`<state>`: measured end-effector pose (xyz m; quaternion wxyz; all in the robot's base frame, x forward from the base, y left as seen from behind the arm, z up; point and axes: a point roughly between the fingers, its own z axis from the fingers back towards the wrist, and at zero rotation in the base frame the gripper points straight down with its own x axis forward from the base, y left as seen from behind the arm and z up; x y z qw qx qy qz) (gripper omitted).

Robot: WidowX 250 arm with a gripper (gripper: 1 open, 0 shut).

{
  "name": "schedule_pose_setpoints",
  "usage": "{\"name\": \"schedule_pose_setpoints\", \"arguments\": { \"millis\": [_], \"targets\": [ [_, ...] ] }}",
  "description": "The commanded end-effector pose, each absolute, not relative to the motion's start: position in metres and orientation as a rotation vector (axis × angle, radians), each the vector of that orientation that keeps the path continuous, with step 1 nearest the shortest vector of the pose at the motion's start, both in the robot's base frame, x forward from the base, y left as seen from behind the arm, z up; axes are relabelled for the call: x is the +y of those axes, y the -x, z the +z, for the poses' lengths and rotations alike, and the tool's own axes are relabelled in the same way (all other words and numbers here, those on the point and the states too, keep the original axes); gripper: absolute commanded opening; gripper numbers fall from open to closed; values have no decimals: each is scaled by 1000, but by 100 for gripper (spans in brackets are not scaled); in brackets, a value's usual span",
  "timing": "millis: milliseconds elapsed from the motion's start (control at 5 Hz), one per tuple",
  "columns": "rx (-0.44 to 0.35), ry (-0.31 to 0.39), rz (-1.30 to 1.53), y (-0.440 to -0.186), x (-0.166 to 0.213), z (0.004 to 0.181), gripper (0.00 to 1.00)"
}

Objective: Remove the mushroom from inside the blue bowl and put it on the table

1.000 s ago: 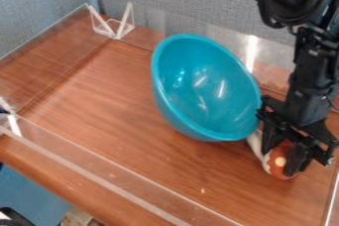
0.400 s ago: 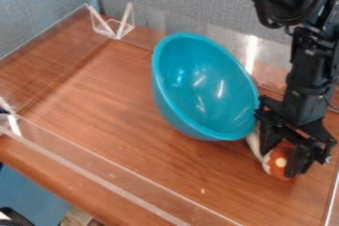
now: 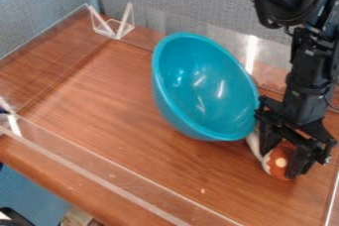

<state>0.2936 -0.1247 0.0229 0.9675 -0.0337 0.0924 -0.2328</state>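
Mushroom [image 3: 276, 158]: small toy, cream stem and orange-brown cap, lying low on the table [image 3: 106, 101] just beside the bowl's lower right edge, no longer inside it.

Bowl [image 3: 203, 86]: large, teal-blue, glossy, tipped so its empty inside faces the camera; nothing visible within.

Gripper [image 3: 288, 159]: black, pointing almost straight down, set just right of the bowl with its fingers [image 3: 312, 151] on either side of the mushroom. Against the views of a moment earlier, arm and mushroom sit in the same spot, and any widening of the jaws is too slight to see here (whether the fingers are pressing the toy or have just let go cannot be told).

Wire stand [image 3: 113, 20]: white, far behind the bowl to its left, well apart.

Status, as a judgement: mushroom appears placed; task looks nearly done, pending a clear release and lift away.
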Motion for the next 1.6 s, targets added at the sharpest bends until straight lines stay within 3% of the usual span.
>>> {"name": "schedule_pose_setpoints", "arguments": {
  "millis": [0,1400],
  "targets": [
    [244,62,-412,-287,-105,10,100],
    [292,56,-357,-276,-88,10,100]
  ]
}}
